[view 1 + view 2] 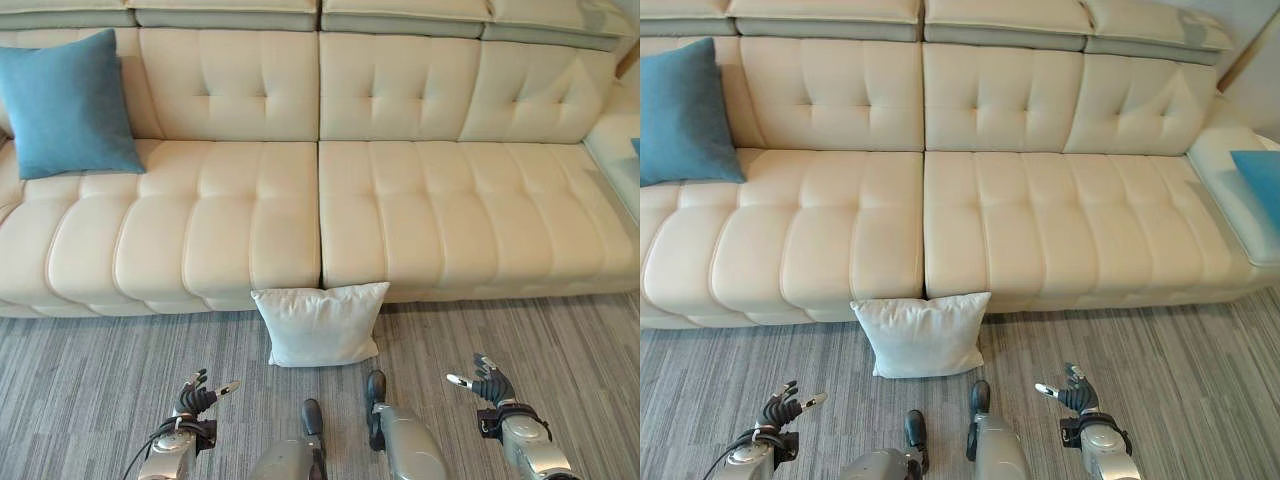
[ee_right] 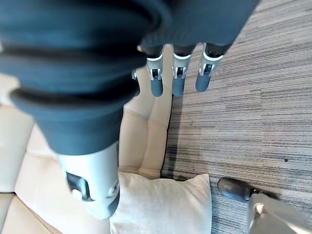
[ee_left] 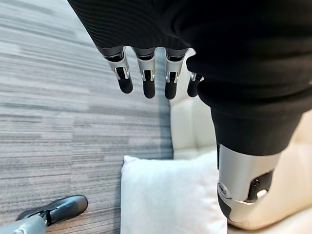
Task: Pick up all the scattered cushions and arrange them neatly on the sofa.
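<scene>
Left eye view: a white cushion (image 1: 320,324) stands on the carpet (image 1: 90,380), leaning against the front edge of the cream sofa (image 1: 400,220) at its centre seam. A blue cushion (image 1: 66,104) rests at the sofa's left end; another, apparently blue, lies at the right end (image 1: 1258,180). No legible print. Left hand (image 1: 197,396) and right hand (image 1: 487,381) hover empty, fingers relaxed.

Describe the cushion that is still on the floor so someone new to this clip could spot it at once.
Start at the cream sofa and find the seam between its two seat sections. Directly below that seam, on the grey striped carpet, a white cushion leans against the sofa front. It is the only white one; the blue cushion sits on the seat at the far left.
</scene>
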Motion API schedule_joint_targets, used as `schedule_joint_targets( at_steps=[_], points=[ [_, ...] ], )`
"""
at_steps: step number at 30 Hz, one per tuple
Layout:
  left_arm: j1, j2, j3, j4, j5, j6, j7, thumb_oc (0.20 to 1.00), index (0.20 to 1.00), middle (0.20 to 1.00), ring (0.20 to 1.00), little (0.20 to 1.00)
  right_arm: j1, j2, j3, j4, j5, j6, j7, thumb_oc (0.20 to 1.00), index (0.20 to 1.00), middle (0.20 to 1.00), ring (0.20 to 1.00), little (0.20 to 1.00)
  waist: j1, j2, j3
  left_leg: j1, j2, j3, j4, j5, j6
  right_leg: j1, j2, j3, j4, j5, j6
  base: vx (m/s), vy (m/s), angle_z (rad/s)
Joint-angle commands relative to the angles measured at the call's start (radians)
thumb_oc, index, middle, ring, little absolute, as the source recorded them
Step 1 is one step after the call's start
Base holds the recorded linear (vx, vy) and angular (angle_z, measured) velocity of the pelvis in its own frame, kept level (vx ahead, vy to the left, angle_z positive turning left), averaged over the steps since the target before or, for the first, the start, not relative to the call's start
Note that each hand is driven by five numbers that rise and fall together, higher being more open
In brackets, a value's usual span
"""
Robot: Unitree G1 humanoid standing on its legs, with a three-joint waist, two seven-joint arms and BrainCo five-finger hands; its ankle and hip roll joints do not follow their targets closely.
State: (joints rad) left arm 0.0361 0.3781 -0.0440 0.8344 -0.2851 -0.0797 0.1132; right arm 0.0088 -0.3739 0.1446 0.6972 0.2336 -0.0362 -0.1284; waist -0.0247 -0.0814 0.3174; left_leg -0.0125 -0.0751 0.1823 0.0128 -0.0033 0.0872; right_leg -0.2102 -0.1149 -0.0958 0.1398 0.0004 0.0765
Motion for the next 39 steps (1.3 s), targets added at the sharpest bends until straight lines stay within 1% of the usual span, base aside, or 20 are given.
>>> schedule_joint_targets(
  at_steps=[1,8,9,10,12,14,15,16,21,22,23,24,26,30,33,35,36,37,38,39],
  points=[
    [-0.017,0.04,-0.008,-0.04,0.018,-0.04,0.014,1.0,1.0,1.0,1.0,1.0,-0.069,-0.058,0.016,-0.029,-0.03,-0.033,-0.019,1.0,1.0,1.0,1.0,1.0,0.008,0.006,-0.008,-0.074,0.057,-0.017,0.17,-0.122,-0.081,0.044,-0.002,-0.031,0.004,0.002,0.028,-0.01,-0.081,0.17],
    [-0.152,0.101,-0.037,-0.042,-0.014,-0.073,0.077,1.0,1.0,1.0,1.0,1.0,-0.227,-0.092,0.091,-0.012,-0.033,-0.055,-0.059,1.0,1.0,1.0,1.0,1.0,0.029,0.017,0.062,-0.242,0.076,-0.03,0.257,-0.125,-0.095,-0.1,-0.016,-0.038,0.077,-0.015,0.004,-0.09,-0.091,0.06],
    [-0.189,0.114,-0.048,-0.038,-0.023,-0.079,0.092,1.0,1.0,1.0,1.0,1.0,-0.264,-0.101,0.101,-0.001,-0.024,-0.057,-0.07,1.0,1.0,1.0,1.0,1.0,0.028,0.018,0.074,-0.288,0.08,-0.032,0.291,-0.13,-0.099,-0.14,-0.019,-0.038,0.099,-0.02,-0.001,-0.04,-0.11,0.11],
    [-0.219,0.125,-0.061,-0.034,-0.033,-0.084,0.103,1.0,1.0,1.0,1.0,1.0,-0.299,-0.11,0.111,0.015,-0.009,-0.059,-0.079,1.0,1.0,1.0,1.0,1.0,0.028,0.027,0.087,-0.311,0.087,-0.041,0.322,-0.161,-0.108,-0.165,-0.011,-0.033,0.131,-0.051,0.002,-0.02,-0.072,0.18],
    [-0.252,0.135,-0.071,-0.03,-0.047,-0.091,0.115,1.0,1.0,1.0,1.0,1.0,-0.335,-0.118,0.118,0.026,0.005,-0.063,-0.089,1.0,1.0,1.0,1.0,1.0,0.026,0.03,0.1,-0.35,0.09,-0.04,0.351,-0.167,-0.11,-0.2,-0.01,-0.033,0.152,-0.058,-0.003,-0.06,-0.074,0.14],
    [-0.418,0.182,-0.101,0.025,-0.122,-0.116,0.169,1.0,1.0,1.0,1.0,1.0,-0.544,-0.15,0.167,0.108,0.074,-0.067,-0.133,1.0,1.0,1.0,1.0,1.0,0.013,0.034,0.156,-0.535,0.111,-0.036,0.484,-0.183,-0.116,-0.384,-0.008,-0.028,0.268,-0.082,-0.018,-0.21,-0.103,0.04],
    [-0.421,0.183,-0.1,0.027,-0.123,-0.117,0.168,1.0,1.0,1.0,1.0,1.0,-0.547,-0.15,0.168,0.111,0.074,-0.067,-0.133,1.0,1.0,1.0,1.0,1.0,0.013,0.035,0.154,-0.542,0.112,-0.037,0.489,-0.185,-0.116,-0.39,-0.008,-0.028,0.272,-0.083,-0.018,-0.16,-0.044,-0.02],
    [-0.469,0.206,-0.099,0.037,-0.152,-0.123,0.177,1.0,1.0,1.0,1.0,1.0,-0.606,-0.164,0.182,0.146,0.095,-0.066,-0.146,1.0,1.0,1.0,1.0,1.0,0.008,0.036,0.175,-0.595,0.12,-0.033,0.53,-0.192,-0.115,-0.452,-0.01,-0.028,0.32,-0.087,-0.02,-0.1,-0.008,-0.02],
    [-0.685,0.283,-0.154,0.112,-0.217,-0.132,0.182,1.0,1.0,1.0,1.0,1.0,-0.868,-0.196,0.25,0.275,0.155,-0.063,-0.18,1.0,1.0,1.0,1.0,1.0,-0.006,0.044,0.202,-0.872,0.143,-0.047,0.705,-0.221,-0.107,-0.717,-0.005,0.004,0.487,-0.117,-0.034,-0.1,-0.013,-0.03],
    [-0.686,0.284,-0.154,0.112,-0.217,-0.132,0.181,1.0,1.0,1.0,1.0,1.0,-0.869,-0.196,0.25,0.275,0.155,-0.063,-0.18,1.0,1.0,1.0,1.0,1.0,-0.006,0.044,0.202,-0.873,0.143,-0.047,0.706,-0.222,-0.107,-0.719,-0.005,0.004,0.489,-0.118,-0.034,-0.04,0.0,0.0],
    [-0.768,0.312,-0.195,0.147,-0.226,-0.13,0.176,1.0,1.0,1.0,1.0,1.0,-0.954,-0.208,0.272,0.327,0.184,-0.064,-0.19,1.0,1.0,1.0,1.0,1.0,-0.012,0.051,0.202,-0.975,0.142,-0.054,0.765,-0.229,-0.102,-0.814,-0.006,0.015,0.551,-0.132,-0.042,-0.03,-0.007,0.08],
    [-0.809,0.33,-0.213,0.169,-0.232,-0.128,0.172,1.0,1.0,1.0,1.0,1.0,-0.998,-0.214,0.283,0.357,0.2,-0.062,-0.191,1.0,1.0,1.0,1.0,1.0,-0.011,0.055,0.202,-1.026,0.141,-0.057,0.794,-0.236,-0.101,-0.866,-0.008,0.018,0.587,-0.142,-0.044,-0.02,-0.017,0.09],
    [-0.888,0.346,-0.262,0.205,-0.229,-0.117,0.166,1.0,1.0,1.0,1.0,1.0,-1.087,-0.191,0.321,0.392,0.234,-0.06,-0.199,1.0,1.0,1.0,1.0,1.0,-0.009,0.064,0.202,-1.131,0.135,-0.068,0.862,-0.25,-0.094,-0.969,-0.008,0.034,0.658,-0.158,-0.052,0.0,0.0,0.02],
    [-0.996,0.348,-0.337,0.248,-0.212,-0.106,0.157,1.0,1.0,1.0,1.0,1.0,-1.187,-0.154,0.367,0.403,0.266,-0.07,-0.208,1.0,1.0,1.0,1.0,1.0,-0.002,0.069,0.202,-1.216,0.126,-0.068,0.917,-0.265,-0.083,-1.054,-0.002,0.043,0.716,-0.173,-0.062,0.0,-0.002,0.03],
    [-1.138,0.321,-0.454,0.239,-0.194,-0.101,0.151,1.0,1.0,1.0,1.0,1.0,-1.294,-0.042,0.438,0.351,0.342,-0.109,-0.226,1.0,1.0,1.0,1.0,1.0,0.008,0.084,0.202,-1.294,0.113,-0.083,0.973,-0.277,-0.065,-1.132,0.0,0.057,0.775,-0.184,-0.07,0.0,-0.001,-0.01],
    [-1.181,0.315,-0.476,0.23,-0.191,-0.104,0.155,1.0,1.0,1.0,1.0,1.0,-1.313,-0.015,0.446,0.329,0.367,-0.117,-0.227,1.0,1.0,1.0,1.0,1.0,0.009,0.089,0.202,-1.302,0.11,-0.084,0.977,-0.277,-0.063,-1.141,-0.003,0.057,0.786,-0.188,-0.073,0.0,-0.01,-0.02],
    [-1.201,0.312,-0.487,0.226,-0.191,-0.106,0.154,1.0,1.0,1.0,1.0,1.0,-1.325,-0.002,0.454,0.313,0.376,-0.126,-0.223,0.834,0.834,0.834,0.834,0.834,0.011,0.09,0.202,-1.308,0.107,-0.086,0.979,-0.276,-0.063,-1.146,-0.005,0.057,0.79,-0.191,-0.074,0.01,-0.042,0.05],
    [-1.225,0.307,-0.496,0.211,-0.194,-0.113,0.159,0.41,0.41,0.41,0.41,0.41,-1.339,0.01,0.459,0.286,0.392,-0.135,-0.221,0.2,0.2,0.2,0.2,0.2,0.012,0.092,0.199,-1.315,0.102,-0.092,0.982,-0.275,-0.064,-1.153,-0.008,0.057,0.795,-0.191,-0.075,0.01,-0.045,0.07],
    [-1.238,0.305,-0.496,0.18,-0.2,-0.127,0.166,0.2,0.2,0.2,0.2,0.2,-1.345,0.019,0.458,0.251,0.408,-0.153,-0.214,0.2,0.2,0.2,0.2,0.2,0.015,0.094,0.195,-1.316,0.099,-0.094,0.977,-0.273,-0.066,-1.153,-0.009,0.056,0.794,-0.191,-0.076,0.01,-0.042,0.09],
    [-1.241,0.301,-0.493,0.161,-0.201,-0.134,0.171,0.2,0.2,0.2,0.2,0.2,-1.342,0.026,0.455,0.229,0.42,-0.162,-0.212,0.2,0.2,0.2,0.2,0.2,0.015,0.095,0.193,-1.316,0.098,-0.095,0.974,-0.27,-0.067,-1.153,-0.01,0.053,0.794,-0.192,-0.077,0.0,-0.037,0.13]
  ],
)
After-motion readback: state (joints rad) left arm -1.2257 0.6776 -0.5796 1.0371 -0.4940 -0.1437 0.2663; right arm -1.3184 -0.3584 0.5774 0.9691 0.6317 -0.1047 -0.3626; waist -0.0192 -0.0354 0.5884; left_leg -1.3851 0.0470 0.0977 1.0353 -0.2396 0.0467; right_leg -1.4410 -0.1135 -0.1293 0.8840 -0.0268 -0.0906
